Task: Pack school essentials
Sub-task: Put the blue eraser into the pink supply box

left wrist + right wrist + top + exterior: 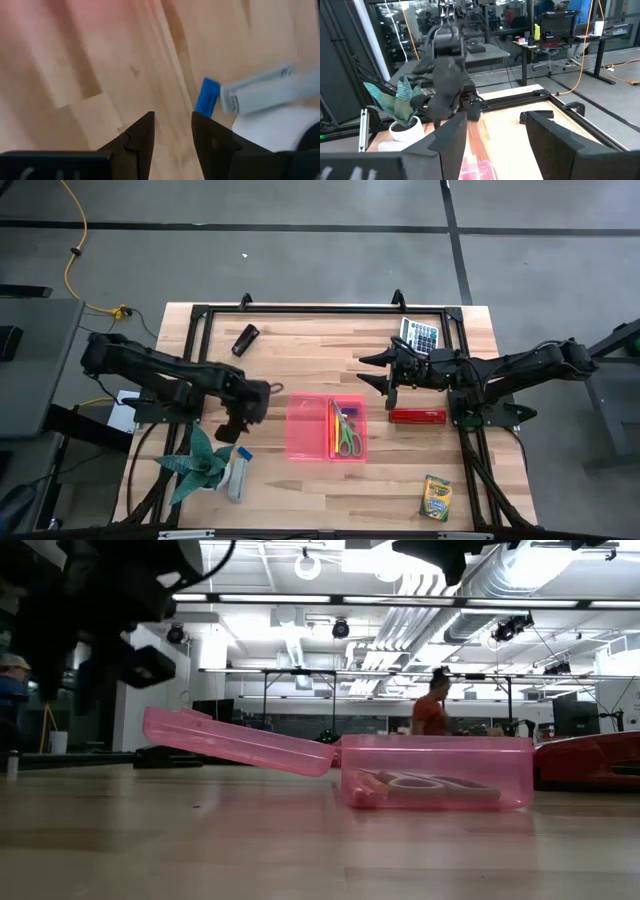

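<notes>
A pink clear box lies open mid-table, its lid [306,428] tilted up to the left and its base [348,430] holding green-handled scissors [349,436] and orange pencils [334,428]. A pale grey stapler and a small blue block lie by the green paper plant [195,465]. My left gripper [234,430] hovers open with a narrow gap above bare wood, just short of that block. The crayon box [436,498] lies near the right front corner. My right gripper [366,370] hangs open over the table, right of the box and beyond it.
A red oblong thing [417,416] lies right of the box, under my right arm. A calculator [420,335] sits at the far right and a small black object [245,338] at the far left. A black frame [300,310] edges the table. People show in the room behind.
</notes>
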You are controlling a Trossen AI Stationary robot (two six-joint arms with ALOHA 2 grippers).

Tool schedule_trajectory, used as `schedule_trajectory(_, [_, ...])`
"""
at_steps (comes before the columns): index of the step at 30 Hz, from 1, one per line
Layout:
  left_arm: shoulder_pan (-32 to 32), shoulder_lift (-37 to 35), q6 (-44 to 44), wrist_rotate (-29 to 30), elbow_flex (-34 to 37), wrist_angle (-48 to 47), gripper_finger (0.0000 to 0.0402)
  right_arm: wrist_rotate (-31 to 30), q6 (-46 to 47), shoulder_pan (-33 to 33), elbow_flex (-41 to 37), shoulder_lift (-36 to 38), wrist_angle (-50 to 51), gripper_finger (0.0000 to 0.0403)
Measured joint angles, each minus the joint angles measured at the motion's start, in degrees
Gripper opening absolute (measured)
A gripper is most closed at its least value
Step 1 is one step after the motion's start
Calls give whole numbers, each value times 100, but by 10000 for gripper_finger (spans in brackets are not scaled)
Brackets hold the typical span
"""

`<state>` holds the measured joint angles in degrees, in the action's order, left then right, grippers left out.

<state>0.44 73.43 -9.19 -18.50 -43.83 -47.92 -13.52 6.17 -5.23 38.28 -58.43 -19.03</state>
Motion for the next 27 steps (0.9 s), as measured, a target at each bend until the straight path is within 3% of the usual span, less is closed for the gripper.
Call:
schedule_trajectory(12, [-889, 1491, -553, -56, -4, 436, 117, -4, 0, 0, 0, 0, 81, 197])
schedule_trajectory(23, [-1449, 1773, -354, 58, -11, 751, 117, -4, 0, 0, 0, 0, 183, 197])
schedule_trajectory(27, [-1683, 1852, -341, 349, -39, 772, 117, -7, 0, 0, 0, 0, 217, 197])
